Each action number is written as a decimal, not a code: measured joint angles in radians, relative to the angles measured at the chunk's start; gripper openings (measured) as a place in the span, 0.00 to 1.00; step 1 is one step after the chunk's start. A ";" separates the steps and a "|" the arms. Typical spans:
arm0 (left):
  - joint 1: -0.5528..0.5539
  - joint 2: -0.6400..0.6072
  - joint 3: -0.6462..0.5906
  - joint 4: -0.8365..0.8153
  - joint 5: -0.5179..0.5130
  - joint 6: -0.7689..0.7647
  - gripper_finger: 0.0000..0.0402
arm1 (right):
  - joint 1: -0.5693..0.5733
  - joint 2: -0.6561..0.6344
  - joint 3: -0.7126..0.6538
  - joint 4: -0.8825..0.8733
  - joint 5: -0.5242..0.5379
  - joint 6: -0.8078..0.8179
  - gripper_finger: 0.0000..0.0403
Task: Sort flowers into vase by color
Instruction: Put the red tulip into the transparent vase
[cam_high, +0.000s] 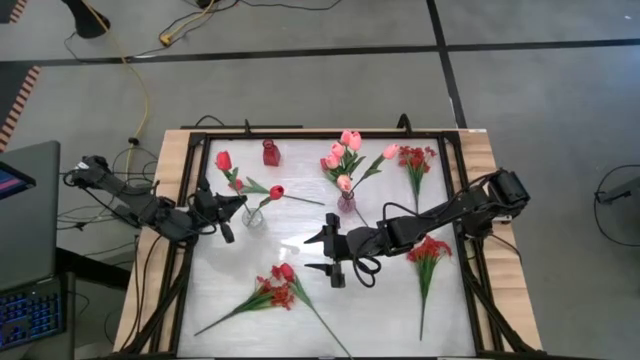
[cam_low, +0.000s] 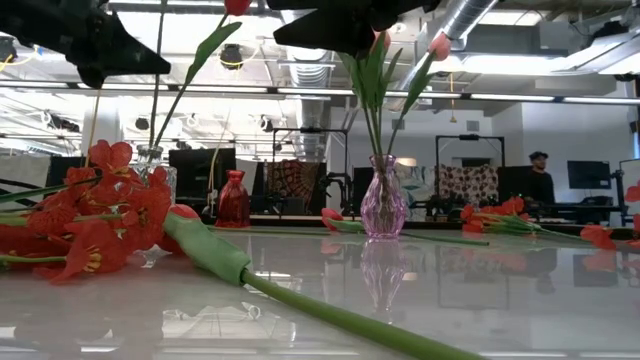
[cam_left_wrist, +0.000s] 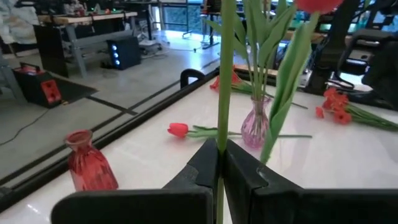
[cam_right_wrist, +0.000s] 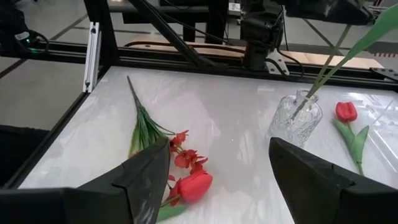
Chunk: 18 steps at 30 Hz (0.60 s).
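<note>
My left gripper (cam_high: 238, 203) (cam_left_wrist: 221, 148) is shut on the green stem of a red tulip (cam_high: 223, 160) that stands in the clear glass vase (cam_high: 253, 215) (cam_right_wrist: 297, 118). Its head (cam_low: 237, 5) rises above the gripper. Another red tulip (cam_high: 277, 191) (cam_left_wrist: 178, 129) lies flat just beyond that vase. Pink tulips (cam_high: 345, 150) stand in the purple vase (cam_high: 346, 203) (cam_low: 384, 200). A red vase (cam_high: 270, 152) stands at the far side. My right gripper (cam_high: 318, 254) (cam_right_wrist: 217, 162) hangs open above mid-table, near a lying bunch of red flowers (cam_high: 278, 288) (cam_right_wrist: 186, 180). My left gripper pinches the tulip's stem (cam_left_wrist: 221, 134) between its two fingers, below the head. The fingers come about level from the table's left and lie across the stem. The stem stands nearly upright, and its lower end (cam_right_wrist: 300, 107) is inside the clear vase.
Two red sprays lie on the right part of the table, one far (cam_high: 415, 160) and one nearer (cam_high: 430, 250). A black frame (cam_high: 460, 190) runs around the white tabletop. A person (cam_low: 538, 175) stands in the room behind the table.
</note>
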<state>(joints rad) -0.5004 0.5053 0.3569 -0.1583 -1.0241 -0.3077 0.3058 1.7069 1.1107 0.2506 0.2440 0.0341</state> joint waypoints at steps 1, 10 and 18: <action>0.003 0.000 0.000 0.001 0.000 0.001 0.00 | 0.000 0.000 0.000 -0.003 0.000 0.000 0.75; 0.018 0.057 0.000 -0.012 0.052 -0.054 0.00 | 0.000 0.000 0.000 -0.007 0.000 0.003 0.75; 0.018 0.184 0.000 -0.010 0.027 -0.097 0.00 | 0.000 0.000 0.000 -0.007 -0.002 0.018 0.75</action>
<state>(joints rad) -0.4824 0.6892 0.3569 -0.1687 -0.9968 -0.4046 0.3061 1.7073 1.1107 0.2439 0.2418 0.0525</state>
